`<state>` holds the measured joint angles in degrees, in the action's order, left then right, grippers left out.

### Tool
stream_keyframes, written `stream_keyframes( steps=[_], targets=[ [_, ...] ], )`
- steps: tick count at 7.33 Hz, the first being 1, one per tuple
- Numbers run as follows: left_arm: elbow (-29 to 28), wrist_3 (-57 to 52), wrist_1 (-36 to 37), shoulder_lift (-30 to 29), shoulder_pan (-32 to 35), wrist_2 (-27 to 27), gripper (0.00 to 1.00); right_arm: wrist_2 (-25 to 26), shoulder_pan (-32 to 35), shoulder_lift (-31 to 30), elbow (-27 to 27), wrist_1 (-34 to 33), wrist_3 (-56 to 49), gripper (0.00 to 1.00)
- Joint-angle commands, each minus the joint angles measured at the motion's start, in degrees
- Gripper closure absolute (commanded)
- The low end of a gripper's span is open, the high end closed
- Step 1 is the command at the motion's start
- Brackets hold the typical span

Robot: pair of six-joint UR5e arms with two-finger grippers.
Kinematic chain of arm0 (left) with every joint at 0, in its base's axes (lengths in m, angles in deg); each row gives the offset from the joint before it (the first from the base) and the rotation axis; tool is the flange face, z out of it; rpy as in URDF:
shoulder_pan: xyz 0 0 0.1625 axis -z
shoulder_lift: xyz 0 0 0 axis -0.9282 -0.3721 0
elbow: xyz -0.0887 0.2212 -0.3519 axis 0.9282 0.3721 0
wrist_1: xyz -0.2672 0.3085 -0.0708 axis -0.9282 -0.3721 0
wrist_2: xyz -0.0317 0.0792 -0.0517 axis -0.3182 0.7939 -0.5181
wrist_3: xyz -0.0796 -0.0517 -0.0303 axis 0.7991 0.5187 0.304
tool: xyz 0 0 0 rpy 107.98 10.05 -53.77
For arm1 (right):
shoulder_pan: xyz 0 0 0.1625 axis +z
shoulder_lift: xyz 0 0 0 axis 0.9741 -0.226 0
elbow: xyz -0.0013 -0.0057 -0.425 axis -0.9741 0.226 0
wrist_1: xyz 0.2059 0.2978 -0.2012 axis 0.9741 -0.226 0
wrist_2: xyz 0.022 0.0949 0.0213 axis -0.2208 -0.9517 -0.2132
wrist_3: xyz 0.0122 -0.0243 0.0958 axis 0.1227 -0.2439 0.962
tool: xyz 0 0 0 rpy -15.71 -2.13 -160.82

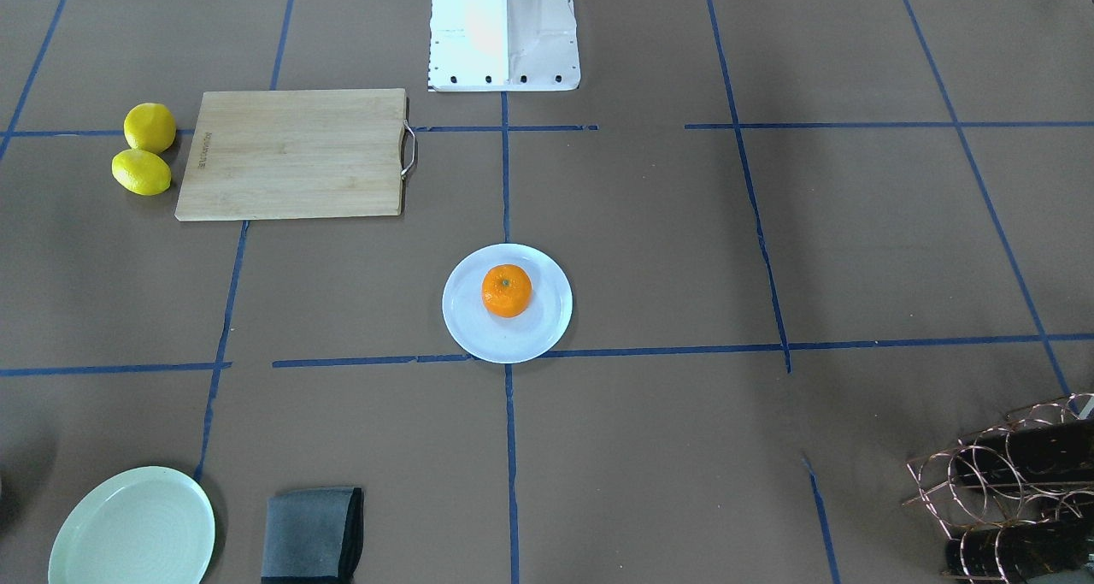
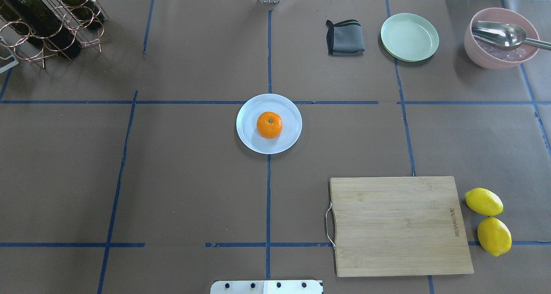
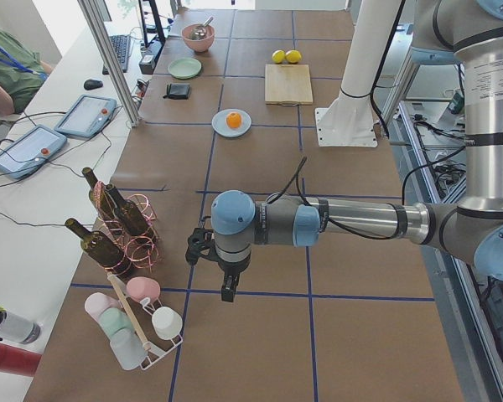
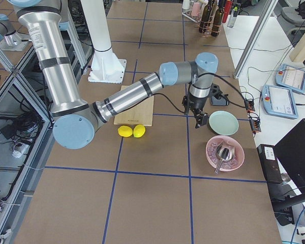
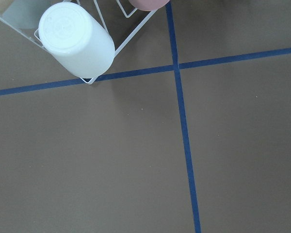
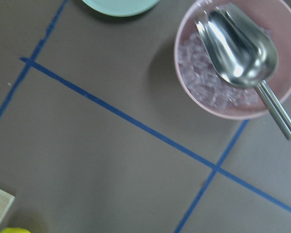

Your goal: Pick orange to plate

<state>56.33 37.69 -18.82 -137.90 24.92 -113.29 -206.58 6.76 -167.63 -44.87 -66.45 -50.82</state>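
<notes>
over the two ends of the table [image 3: 360,352] our left gripper [image 3: 227,289] and right gripper [image 4: 199,120] hang clear of it; the right one is wide open; we cannot tell how far the left one is open. the orange [image 2: 269,125] sits on the plate [image 2: 247,134], well apart from both.

Robotics laboratory: a paper-covered table [image 2: 172,177] marked with a blue tape grid [image 2: 268,190], two robot arms [image 3: 360,222], control tablets [image 3: 85,115], and a seated operator [image 3: 4,71] alongside.
</notes>
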Motion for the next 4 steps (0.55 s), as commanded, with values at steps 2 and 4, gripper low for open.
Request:
stream_keyframes(
  steps=[2,4],
  targets=[
    [0.13,-0.06,0.05,0.09,0.09,-0.28,0.0,1.05,11.81,-12.08,6.51,6.82,-1.31,0.0],
    [0.13,-0.06,0.14,0.18,0.0,-0.28,0.0,-0.09,11.84,-15.0,7.15,8.35,-0.96,0.0]
  ],
)
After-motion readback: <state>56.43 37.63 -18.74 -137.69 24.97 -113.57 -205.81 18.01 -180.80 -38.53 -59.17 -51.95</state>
